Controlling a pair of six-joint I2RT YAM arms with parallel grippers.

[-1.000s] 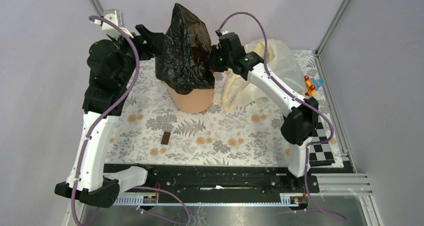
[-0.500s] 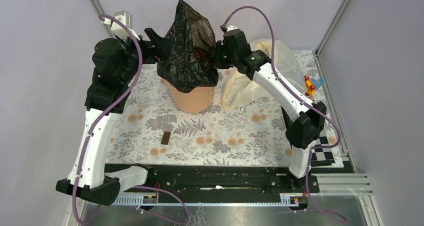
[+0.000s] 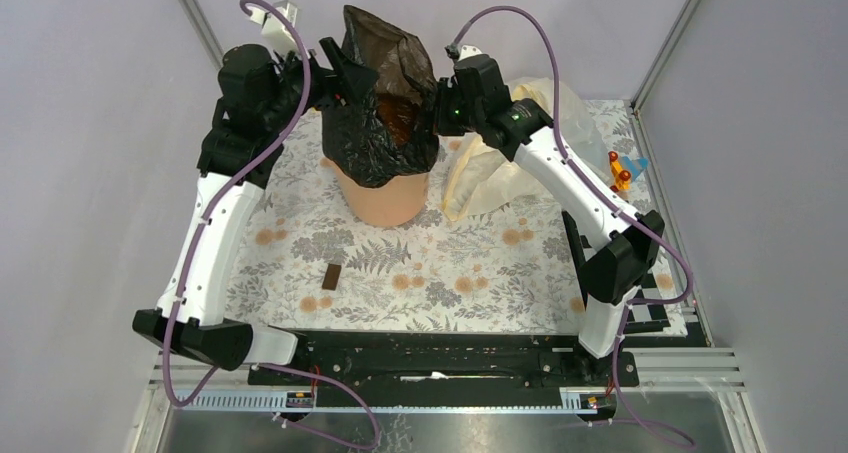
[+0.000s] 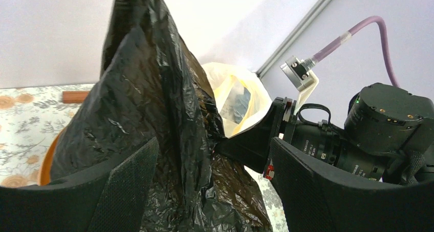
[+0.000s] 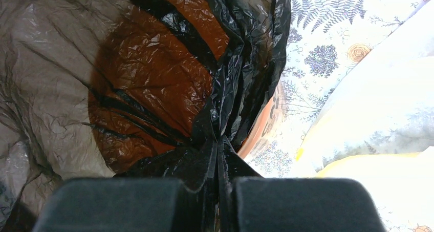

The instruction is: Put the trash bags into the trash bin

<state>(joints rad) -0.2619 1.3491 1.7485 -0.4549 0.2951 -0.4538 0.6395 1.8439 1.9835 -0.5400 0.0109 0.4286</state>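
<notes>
Right gripper pinched shut, left gripper spread wide, we flank the trash bin just below both; the trash bag drapes over its mouth, peak upright, right rim in the right jaws, left side between the left's.

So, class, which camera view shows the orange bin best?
Top external: the bin shows its lower wall below the black bag. Left wrist catches only a rim sliver; right wrist mostly shows bag.
</notes>
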